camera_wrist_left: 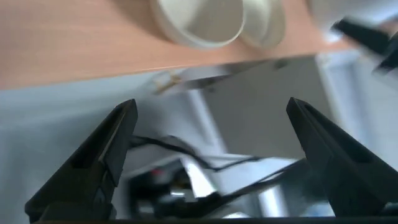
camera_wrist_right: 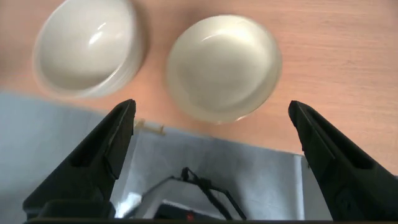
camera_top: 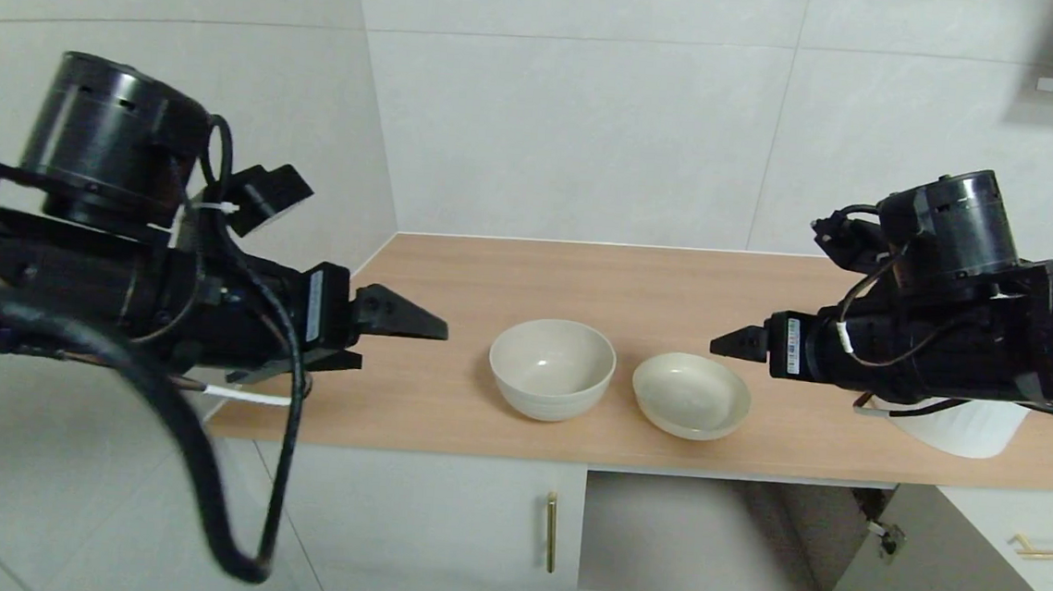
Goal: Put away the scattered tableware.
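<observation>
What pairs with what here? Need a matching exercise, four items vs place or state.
1 deep bowl
2 shallow bowl
3 white tub
4 left gripper

A open, empty
B middle vessel on the counter
C leftmost vessel
D rightmost vessel, partly hidden

Pairs: 1-C, 2-B, 3-D, 4-A

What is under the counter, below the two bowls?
An open cupboard with a white shelf, beside a closed door. What lies below the shelf cannot be seen.
</observation>
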Robot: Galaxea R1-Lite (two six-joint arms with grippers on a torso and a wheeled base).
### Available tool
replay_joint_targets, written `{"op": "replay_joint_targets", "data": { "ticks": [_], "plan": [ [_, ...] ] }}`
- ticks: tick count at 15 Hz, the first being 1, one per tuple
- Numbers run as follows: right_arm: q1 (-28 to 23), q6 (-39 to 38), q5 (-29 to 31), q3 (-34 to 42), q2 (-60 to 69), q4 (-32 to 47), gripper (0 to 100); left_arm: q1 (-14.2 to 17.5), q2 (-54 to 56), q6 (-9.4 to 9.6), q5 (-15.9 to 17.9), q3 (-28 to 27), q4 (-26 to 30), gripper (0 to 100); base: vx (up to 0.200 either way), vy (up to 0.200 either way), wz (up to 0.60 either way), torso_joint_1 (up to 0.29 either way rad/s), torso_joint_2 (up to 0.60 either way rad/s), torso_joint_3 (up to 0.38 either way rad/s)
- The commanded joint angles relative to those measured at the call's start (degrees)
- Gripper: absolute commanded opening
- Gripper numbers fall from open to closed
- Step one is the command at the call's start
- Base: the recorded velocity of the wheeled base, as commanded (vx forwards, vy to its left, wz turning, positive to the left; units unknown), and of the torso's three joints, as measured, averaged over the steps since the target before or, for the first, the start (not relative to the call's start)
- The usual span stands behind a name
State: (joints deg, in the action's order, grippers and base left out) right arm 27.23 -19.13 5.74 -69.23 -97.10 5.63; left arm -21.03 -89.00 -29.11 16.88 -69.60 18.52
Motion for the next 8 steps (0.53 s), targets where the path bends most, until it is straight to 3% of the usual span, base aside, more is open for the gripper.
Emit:
{"op": "replay_joint_targets", "data": {
  "ticks": [1,2,4,5,6,7,8],
  "plan": [
    [-0.34,-0.82,0.76,-1.26,-2.75,-0.18,100,-2.79,-8.82,-6.57,-1.24,-4.76,0.03,100,0.0,0.0,0.0,0.0,0.0,0.0],
    [-0.6,-0.91,0.76,-1.26,-2.83,-0.36,100,-3.32,-9.61,-7.8,-1.85,-5.2,-0.24,100,0.0,0.0,0.0,0.0,0.0,0.0],
    [-1.66,-0.91,0.94,-1.35,-3.36,-0.62,100,-4.81,-12.95,-13.16,-5.99,-5.64,-5.07,100,0.0,0.0,0.0,0.0,0.0,0.0],
    [-1.92,-0.91,0.94,-1.35,-3.45,-0.62,100,-4.99,-14.97,-14.39,-8.71,-5.64,-7.71,100,0.0,0.0,0.0,0.0,0.0,0.0],
    [-1.92,-0.91,0.94,-1.35,-3.45,-0.62,100,-4.99,-15.23,-14.57,-9.06,-5.64,-8.06,100,0.0,0.0,0.0,0.0,0.0,0.0],
    [-1.92,-1.0,0.94,-1.35,-4.06,-0.71,100,-5.16,-18.66,-16.15,-13.37,-5.73,-11.31,100,0.0,0.0,0.0,0.0,0.0,0.0],
    [-1.92,-1.0,1.03,-1.26,-4.33,-1.15,100,-5.25,-20.16,-16.24,-15.13,-6.34,-11.84,100,0.0,0.0,0.0,0.0,0.0,0.0]
  ]
}}
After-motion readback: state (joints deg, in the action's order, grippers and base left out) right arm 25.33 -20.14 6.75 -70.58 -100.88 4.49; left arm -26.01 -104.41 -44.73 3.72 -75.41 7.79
